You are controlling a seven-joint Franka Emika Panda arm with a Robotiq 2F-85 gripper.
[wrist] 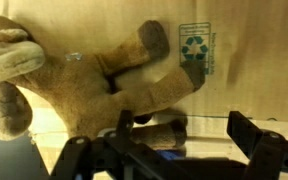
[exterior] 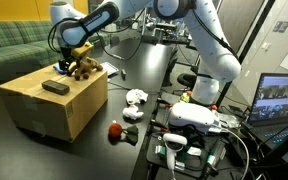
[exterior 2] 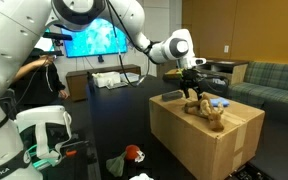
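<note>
One plush toy [exterior: 84, 68] lies near a corner of the cardboard box [exterior: 64, 108], with the hand [exterior: 65, 60] spread wide just above, gripping nothing. It looks light and squashy; best pinched across its thick body.

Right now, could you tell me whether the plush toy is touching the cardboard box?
Touching: in an exterior view the plush toy rests directly on top of the cardboard box.

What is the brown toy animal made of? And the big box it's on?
The animal looks like soft plush cloth: tan, fuzzy and matte, with rounded, stuffed limbs. The box looks like plain brown cardboard, dull and flat-sided, with a recycling mark printed on it.
</note>
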